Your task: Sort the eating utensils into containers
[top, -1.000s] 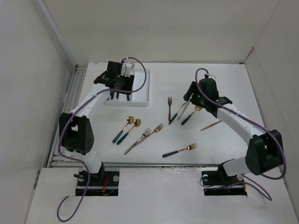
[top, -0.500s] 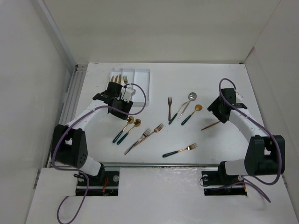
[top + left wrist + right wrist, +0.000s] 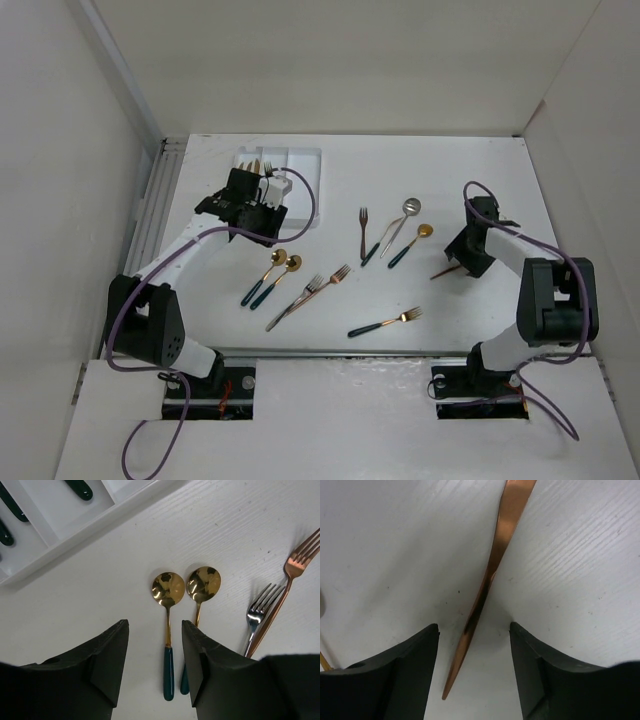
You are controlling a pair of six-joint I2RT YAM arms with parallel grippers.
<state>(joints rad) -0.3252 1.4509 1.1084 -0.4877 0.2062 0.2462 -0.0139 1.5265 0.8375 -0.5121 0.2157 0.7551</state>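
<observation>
the left pincer (image 3: pixel 152 630) is spread open and holds nothing. one gold spoon (image 3: pixel 168 587) lies just ahead of it, and its green handle runs down between the fingers. another gold spoon (image 3: pixel 203 582) lies close beside the first, on the right. the white tray (image 3: pixel 90 527) is farther ahead, to the left. the right pincer (image 3: pixel 473 627) is spread open too. the copper knife (image 3: pixel 492 565) lies flat between its fingers and touches neither.

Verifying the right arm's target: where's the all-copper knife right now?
Right side of the table in the top view, just right of the green-handled gold spoon; the copper knife lies in the gap of the open right gripper.
</observation>
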